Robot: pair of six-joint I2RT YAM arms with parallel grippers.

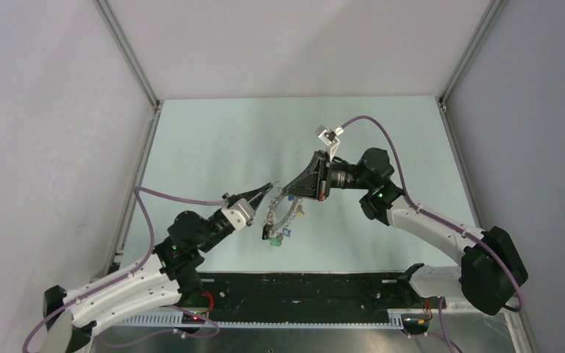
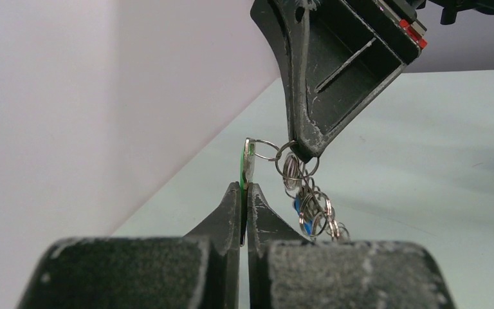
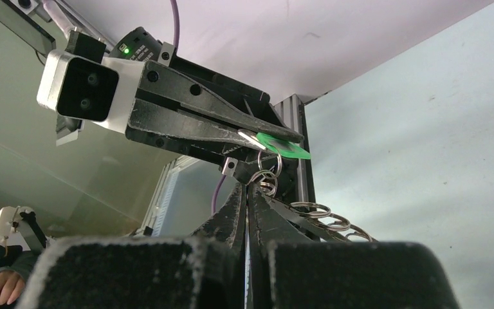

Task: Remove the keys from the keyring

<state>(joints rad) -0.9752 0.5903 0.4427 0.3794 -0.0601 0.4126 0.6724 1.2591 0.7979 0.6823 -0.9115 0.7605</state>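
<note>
My left gripper [image 1: 267, 190] [image 2: 245, 187] is shut on a green-headed key [image 2: 249, 161], held edge-on between its tips; the key also shows in the right wrist view [image 3: 284, 147]. A small split ring links it to a chain of wire rings [image 2: 289, 170]. My right gripper [image 1: 285, 195] [image 3: 247, 190] is shut on the top of the keyring [image 1: 274, 215], seen edge-on as a dark band [image 3: 309, 219] threaded with rings. The other keys [image 1: 281, 234], some with blue heads [image 2: 303, 220], hang below, above the table. The two gripper tips nearly meet.
The pale green table [image 1: 213, 147] is enclosed by white walls with aluminium corner posts [image 1: 129, 51]. A black strip [image 1: 301, 287] runs along the near edge between the arm bases. The right arm's purple cable [image 1: 382, 132] arcs above it.
</note>
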